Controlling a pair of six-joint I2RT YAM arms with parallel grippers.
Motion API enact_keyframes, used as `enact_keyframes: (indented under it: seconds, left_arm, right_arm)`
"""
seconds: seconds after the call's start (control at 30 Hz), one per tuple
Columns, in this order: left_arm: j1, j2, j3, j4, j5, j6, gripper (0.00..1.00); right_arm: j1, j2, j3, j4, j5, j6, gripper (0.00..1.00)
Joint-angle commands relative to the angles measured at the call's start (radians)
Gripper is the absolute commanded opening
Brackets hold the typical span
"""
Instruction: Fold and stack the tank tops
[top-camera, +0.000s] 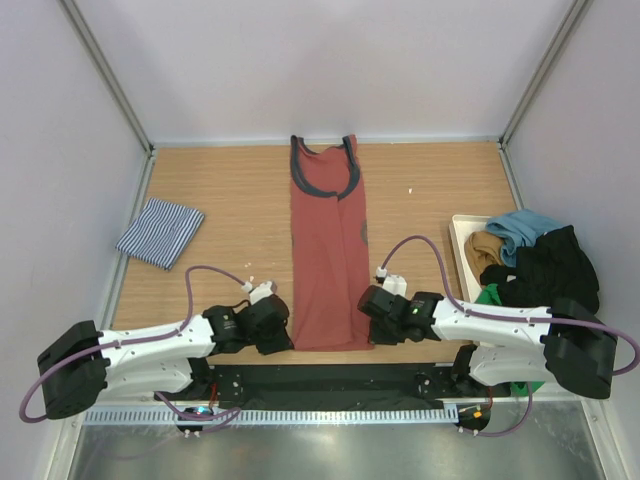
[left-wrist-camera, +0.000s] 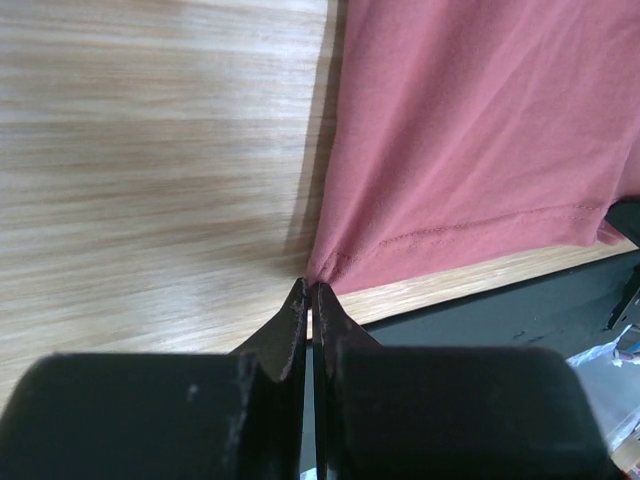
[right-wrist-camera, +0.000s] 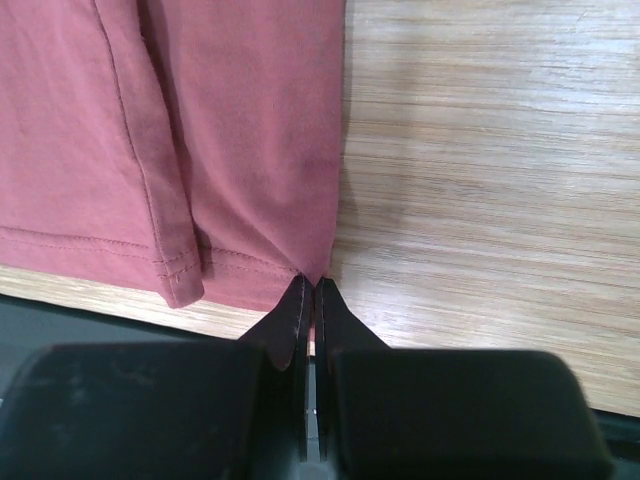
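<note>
The left claw (left-wrist-camera: 308, 286) is pressed together on the near-left hem corner of the rust-red tank top (top-camera: 325, 255); the cloth puckers toward the tips. The right claw (right-wrist-camera: 310, 281) is likewise closed, pinching the near-right hem corner, where the wrist view shows more than one layer of cloth.

Both pinches sit at the extreme corners, just inside the near edge of the surface (top-camera: 430, 190). This placement probably serves a crosswise fold: with both corners held, the hem can be lifted evenly and carried toward the neckline without skewing.

The rust-red tank top lies flat as a long narrow strip down the middle of the surface, neckline and dark trim toward the far edge, hem toward the near edge. The striped tank top (top-camera: 160, 233) rests as a folded packet near the left edge, well apart from the strip; it is judged to be the base for the stack.

At the right edge stands a white tray (top-camera: 460, 232) holding loose garments (top-camera: 545, 265) in blue, tan, black and green. The surface is wood-grained, enclosed by pale walls with metal corner posts.
</note>
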Motion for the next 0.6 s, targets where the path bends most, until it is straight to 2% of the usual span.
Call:
enact_keyframes:
  seconds: [0.0,0.07,0.27,0.57]
  left_arm:
    - [-0.031,0.0,0.003,-0.041,-0.029,-0.034,0.01]
    - [-0.05,0.031,0.033,-0.041,-0.038,-0.038,0.05]
    - [-0.094,0.089,0.073,-0.041,-0.052,-0.049,0.03]
    - [-0.102,0.01,0.116,-0.122,-0.092,-0.054,0.0]
  right_arm:
    - [0.01,-0.013,-0.006,-0.027,0.013,-0.009,0.01]
    - [0.02,-0.008,0.004,-0.017,0.003,-0.009,0.01]
    - [0.044,0.0,0.023,-0.015,-0.004,-0.004,0.01]
    - [0.052,-0.046,0.125,-0.151,0.062,-0.035,0.01]
